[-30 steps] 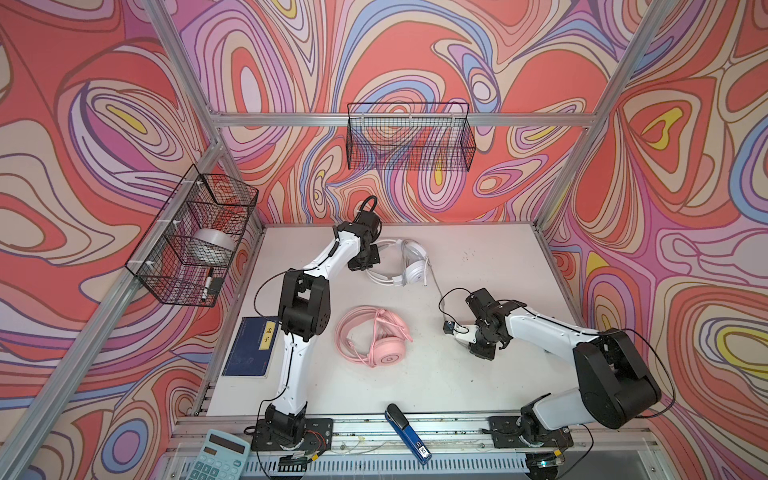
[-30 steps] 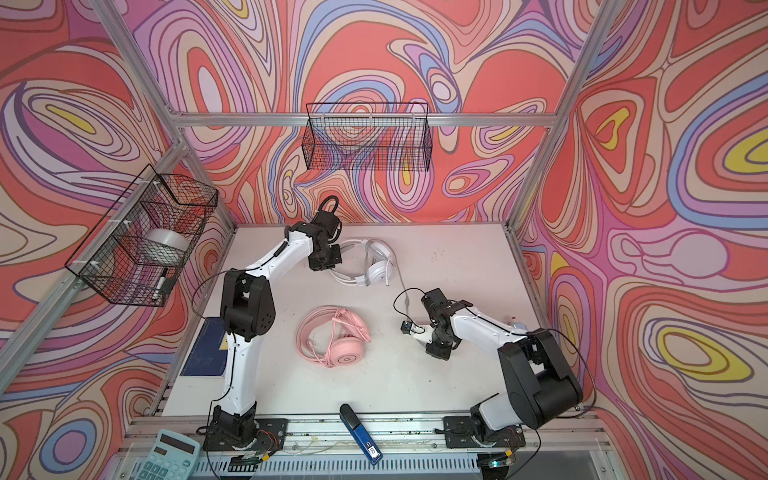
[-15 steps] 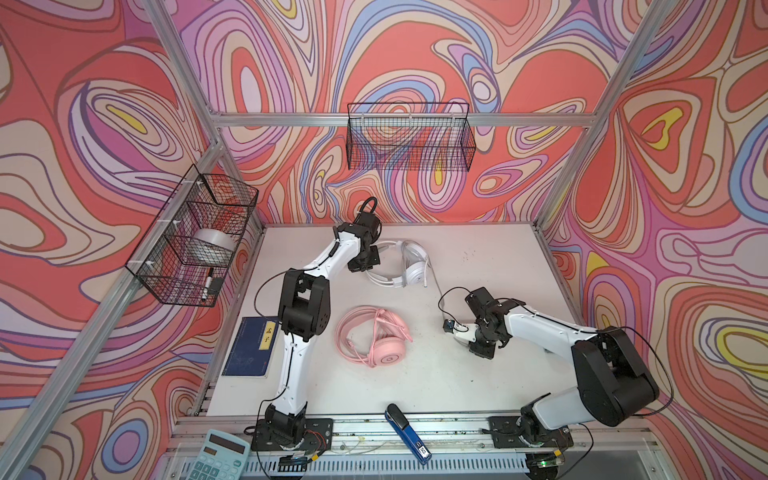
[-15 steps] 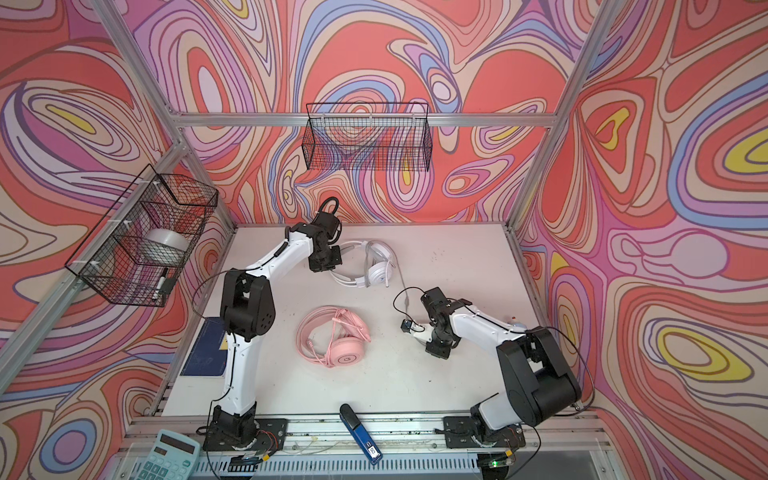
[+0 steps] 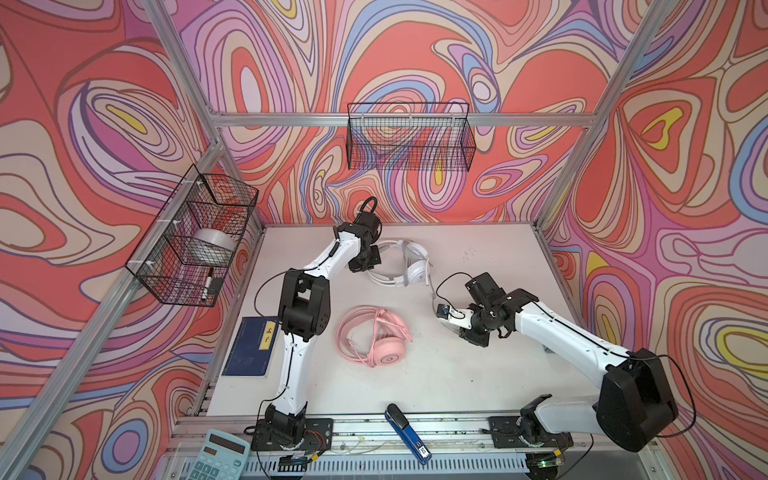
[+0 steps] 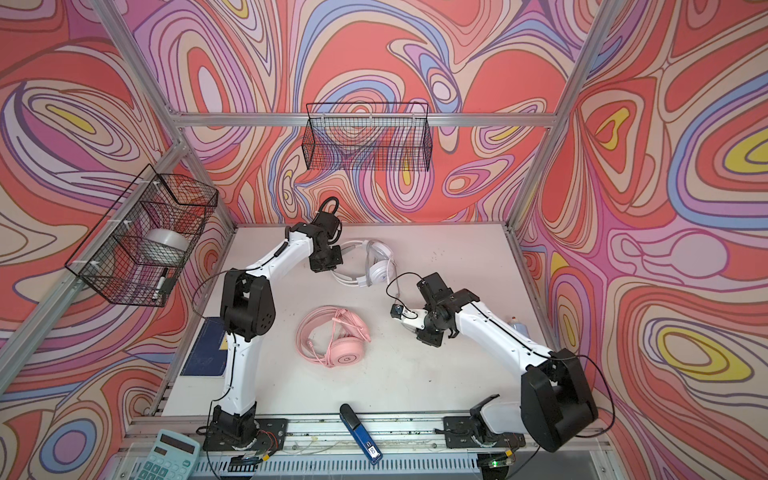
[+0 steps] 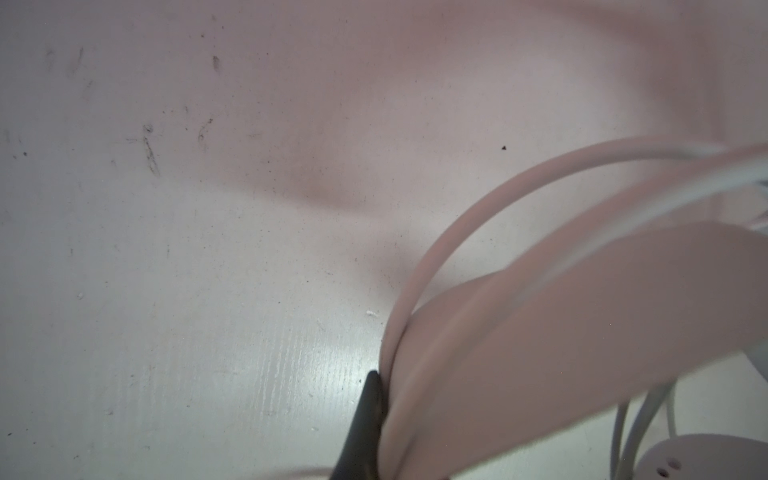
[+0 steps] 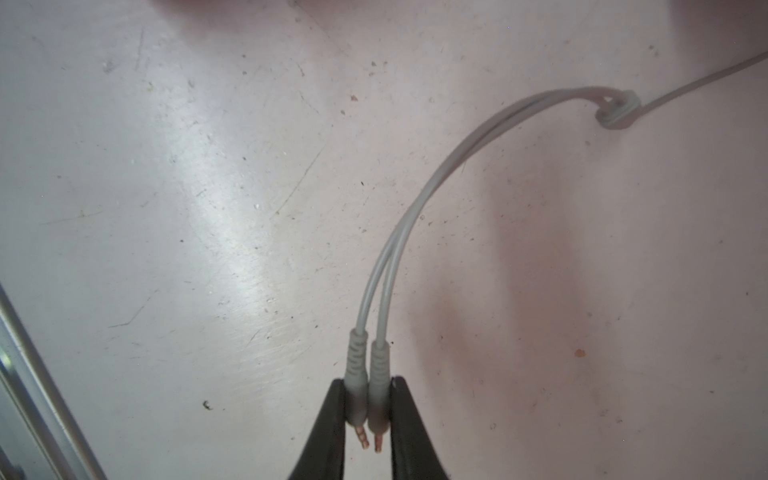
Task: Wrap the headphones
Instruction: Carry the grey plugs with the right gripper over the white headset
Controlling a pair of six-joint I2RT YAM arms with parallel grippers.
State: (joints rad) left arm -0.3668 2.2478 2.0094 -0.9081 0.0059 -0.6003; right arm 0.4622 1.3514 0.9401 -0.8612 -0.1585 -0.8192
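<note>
left arm (image 5: pixel 328 261) stretched far back, left tool (image 5: pixel 368 268) clamped | right arm (image 5: pixel 561 332) low, right tool (image 8: pixel 368 399) pinched tight

Both top views look steeply down on the whole table (image 5: pixel 457 386); wrist cameras face it closely.

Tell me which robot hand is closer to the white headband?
Left. The left gripper is shut right on the white headband. The right gripper is apart from it, nearer the front, pinching the two grey plugs.
</note>
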